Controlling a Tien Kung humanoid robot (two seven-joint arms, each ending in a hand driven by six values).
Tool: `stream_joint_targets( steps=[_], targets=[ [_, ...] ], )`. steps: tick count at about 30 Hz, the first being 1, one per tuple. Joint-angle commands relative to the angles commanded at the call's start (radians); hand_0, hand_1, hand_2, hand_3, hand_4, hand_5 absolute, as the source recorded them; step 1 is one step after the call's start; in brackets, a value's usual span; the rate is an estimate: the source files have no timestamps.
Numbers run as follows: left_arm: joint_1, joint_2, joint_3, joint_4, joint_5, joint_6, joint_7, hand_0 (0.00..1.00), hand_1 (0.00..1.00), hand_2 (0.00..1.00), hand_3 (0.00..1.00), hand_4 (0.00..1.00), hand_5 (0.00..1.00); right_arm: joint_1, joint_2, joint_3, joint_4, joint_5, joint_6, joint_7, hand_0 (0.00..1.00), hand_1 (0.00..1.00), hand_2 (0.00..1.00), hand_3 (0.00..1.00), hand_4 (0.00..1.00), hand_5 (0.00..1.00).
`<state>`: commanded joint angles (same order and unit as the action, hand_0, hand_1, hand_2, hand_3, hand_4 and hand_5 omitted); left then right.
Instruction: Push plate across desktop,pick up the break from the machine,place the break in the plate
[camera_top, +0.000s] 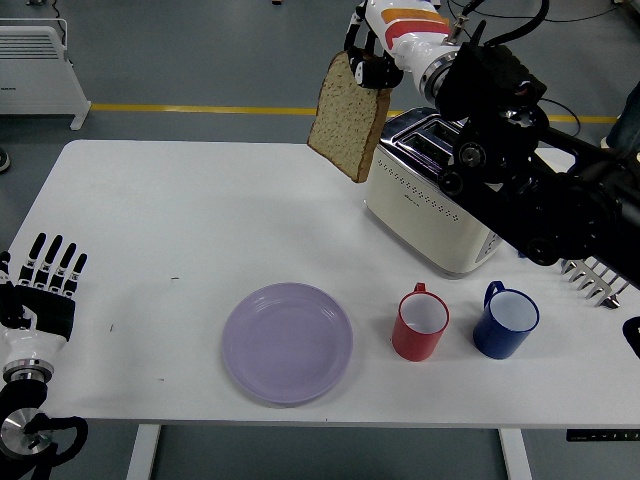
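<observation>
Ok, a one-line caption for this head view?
Right hand holds a bread slice in the air left of the toaster, purple plate empty below; left hand rests open.

A red ceramic mug (420, 323) and a blue ceramic mug (506, 321) stand side by side near the white table's (150, 220) near edge, right of centre.

A white radiator (38, 54) stands far left.

One head camera looks from high on the robot's side, forward and down, over the whole tabletop (150, 200) and the floor (200, 60) behind.
</observation>
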<state>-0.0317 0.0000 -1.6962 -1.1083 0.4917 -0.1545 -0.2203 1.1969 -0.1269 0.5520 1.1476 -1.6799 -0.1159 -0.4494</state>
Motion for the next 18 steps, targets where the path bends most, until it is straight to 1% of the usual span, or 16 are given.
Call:
stream_joint_targets(
  steps=[2,5,9,10,12,15,18],
  targets=[
    [-0.001,0.000,-0.001,0.000,0.000,0.000,0.000,0.805,0.767,0.757,0.740,0.559,0.998,-0.017,0.002,-0.052,0.050,0.054,0.000,-0.005,0.081,0.225,0.346,0.459,0.388,0.066],
    [-0.002,0.000,0.000,0.000,0.000,0.000,0.000,0.804,0.767,0.756,0.739,0.559,0.998,-0.032,0.006,-0.120,0.095,0.085,0.002,-0.010,0.081,0.226,0.346,0.458,0.389,0.068],
    [-0.002,0.000,0.001,0.001,-0.001,-0.001,0.000,0.804,0.767,0.756,0.739,0.559,0.998,-0.057,0.023,-0.215,0.131,0.106,0.000,-0.009,0.081,0.226,0.346,0.458,0.389,0.068],
    [-0.002,0.000,0.001,0.001,-0.001,-0.001,0.000,0.804,0.767,0.757,0.739,0.559,0.998,-0.060,0.025,-0.225,0.133,0.108,-0.001,-0.008,0.088,0.227,0.346,0.459,0.389,0.070],
    [-0.002,0.000,0.003,0.002,0.000,-0.001,0.000,0.804,0.767,0.757,0.739,0.559,0.998,-0.082,0.043,-0.260,0.122,0.115,-0.011,0.000,0.088,0.227,0.346,0.459,0.389,0.070],
    [-0.003,0.000,0.004,0.003,-0.001,-0.002,0.000,0.804,0.767,0.757,0.739,0.559,0.998,-0.113,0.068,-0.301,0.082,0.118,-0.023,0.010,0.088,0.227,0.346,0.459,0.389,0.070],
    [-0.003,0.000,0.005,0.004,-0.002,-0.002,0.000,0.804,0.767,0.757,0.740,0.559,0.998,-0.134,0.087,-0.319,0.037,0.129,-0.032,0.017,0.100,0.228,0.346,0.458,0.391,0.075]
  ],
)
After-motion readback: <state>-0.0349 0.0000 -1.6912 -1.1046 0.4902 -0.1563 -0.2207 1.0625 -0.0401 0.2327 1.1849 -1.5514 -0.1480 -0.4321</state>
